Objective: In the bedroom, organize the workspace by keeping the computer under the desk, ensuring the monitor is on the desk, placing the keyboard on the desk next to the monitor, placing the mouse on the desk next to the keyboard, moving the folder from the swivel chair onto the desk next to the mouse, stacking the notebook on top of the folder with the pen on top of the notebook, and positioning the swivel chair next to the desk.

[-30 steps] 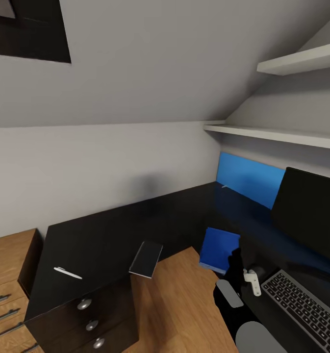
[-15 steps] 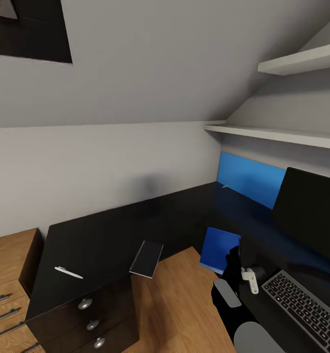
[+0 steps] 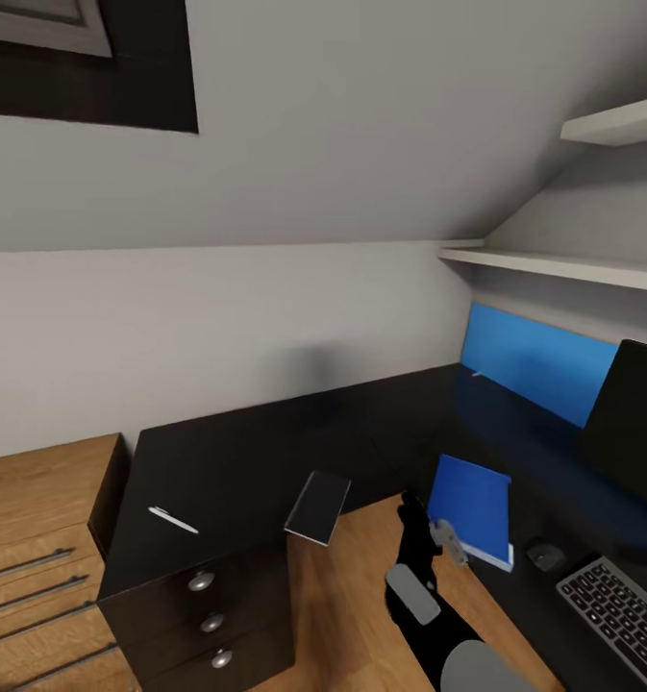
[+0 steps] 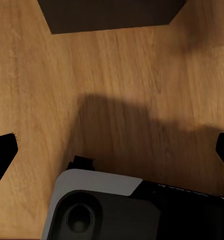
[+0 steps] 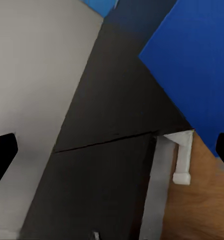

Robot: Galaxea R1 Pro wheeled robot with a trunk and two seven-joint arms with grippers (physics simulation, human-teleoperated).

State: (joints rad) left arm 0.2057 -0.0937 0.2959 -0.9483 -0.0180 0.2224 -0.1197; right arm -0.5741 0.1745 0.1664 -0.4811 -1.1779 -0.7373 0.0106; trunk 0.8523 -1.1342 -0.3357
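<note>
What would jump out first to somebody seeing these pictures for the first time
Probably the bright blue folder, lying flat on the glossy black desk near its inner edge, with the mouse and keyboard just beyond it. Next, the notebook jutting over the desk's edge above the wooden floor, and the white pen above the drawer unit. The right gripper hangs beside the folder, fingers apart.

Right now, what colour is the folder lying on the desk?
Bright blue with a pale edge; the folder shows best in the head view.
</note>
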